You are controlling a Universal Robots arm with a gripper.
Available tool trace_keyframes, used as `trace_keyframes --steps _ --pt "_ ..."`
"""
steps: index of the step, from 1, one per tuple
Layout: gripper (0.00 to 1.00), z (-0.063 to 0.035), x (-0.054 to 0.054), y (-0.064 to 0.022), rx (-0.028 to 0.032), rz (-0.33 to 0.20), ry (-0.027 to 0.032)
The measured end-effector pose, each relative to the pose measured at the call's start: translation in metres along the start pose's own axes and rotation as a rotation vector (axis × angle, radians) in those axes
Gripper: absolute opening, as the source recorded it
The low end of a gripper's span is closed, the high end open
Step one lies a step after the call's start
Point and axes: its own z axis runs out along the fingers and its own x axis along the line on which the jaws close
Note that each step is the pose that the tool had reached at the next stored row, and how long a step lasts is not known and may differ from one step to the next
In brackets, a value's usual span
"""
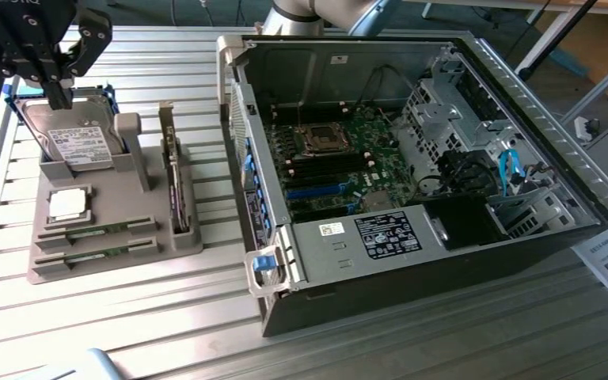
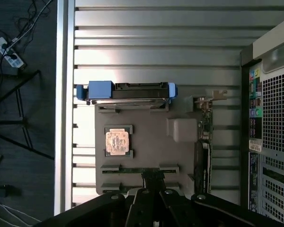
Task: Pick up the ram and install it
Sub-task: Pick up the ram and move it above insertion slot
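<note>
My pincer [image 1: 59,100] is pressed together with nothing in it, hanging up over the grey holder [image 1: 161,237] near the hard drive [image 1: 77,138]. The ram [image 1: 95,232] sits in its slot on that holder, other side of the processor chip [image 1: 69,204] from the drive, untouched

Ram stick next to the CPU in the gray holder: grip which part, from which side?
Take the ram at the middle of its exposed long edge, straight down from above, pinching its two flat faces. It seems to stand on edge in a slot of the gray holder, whose tabs bracket both ends, so the middle is likely free.
</note>
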Motion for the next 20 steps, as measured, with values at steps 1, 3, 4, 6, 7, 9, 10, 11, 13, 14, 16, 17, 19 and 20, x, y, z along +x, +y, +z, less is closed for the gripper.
trace_keyframes --steps 1,3,4,6,7,9,10,11,13,14,16,17,19,20 --pt "0.10 0.0000 0.0000 -0.0001 0.0002 -0.013 0.0005" --pt "0.10 -0.0001 0.0000 -0.0003 0.0006 -0.038 0.0015" --pt "0.10 -0.0001 0.0000 -0.0003 0.0008 -0.045 0.0019" --pt "0.10 -0.0001 0.0000 -0.0004 0.0009 -0.062 0.0024" --pt "0.10 0.0000 0.0000 -0.0004 0.0010 -0.070 0.0026" --pt "0.10 0.0000 0.0000 -0.0004 0.0012 -0.090 0.0034" --pt "0.10 0.0000 0.0000 -0.0005 0.0015 -0.105 0.0039" --pt "0.10 0.0000 0.0000 -0.0005 0.0016 -0.116 0.0044" --pt "0.10 0.0000 0.0000 -0.0006 0.0020 -0.144 0.0054" --pt "0.10 0.0000 0.0000 -0.0006 0.0022 -0.162 0.0061" --pt "0.10 0.0000 0.0000 -0.0006 0.0026 -0.184 0.0069" --pt "0.10 0.0000 0.0000 -0.0007 0.0028 -0.204 0.0077" --pt "0.10 0.0000 0.0000 -0.0007 0.0031 -0.224 0.0084" --pt "0.10 -0.0001 0.0000 -0.0007 0.0033 -0.236 0.0089"
